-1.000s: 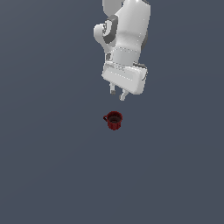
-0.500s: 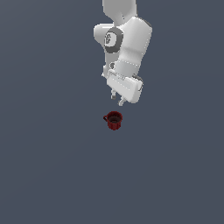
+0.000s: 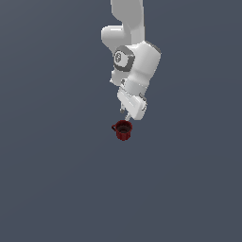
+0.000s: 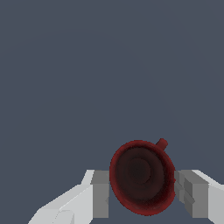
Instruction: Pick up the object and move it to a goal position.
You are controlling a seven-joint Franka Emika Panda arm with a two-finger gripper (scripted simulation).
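1. Presently, mug [image 3: 123, 130]: small, dark red, upright on the plain grey desk [image 3: 56, 179], mouth up, dark inside; little handle [image 3: 114, 126] points to the exterior view's left
2. Mug in the wrist view [image 4: 141, 176]: seen from above, rim and dark bowl fill the space between the two fingers; handle [image 4: 162, 143] juts from the rim, clear of both fingers
3. Arm [image 3: 134, 61]: white, comes down from the top of the exterior view, wrist bent over the mug
4. Claw [image 3: 126, 116]: just above the mug's rim in the exterior view, its tips hard to separate from the rim there
5. Claw in the wrist view [image 4: 142, 192]: spread wide, one grey finger [image 4: 101, 192] on each side of the mug, the other [image 4: 192, 192] opposite; nothing gripped; one finger looks close against the mug's wall, yet contact cannot be told
6. Desk: flat, uniform dark grey-blue, carries the mug alone among visible items
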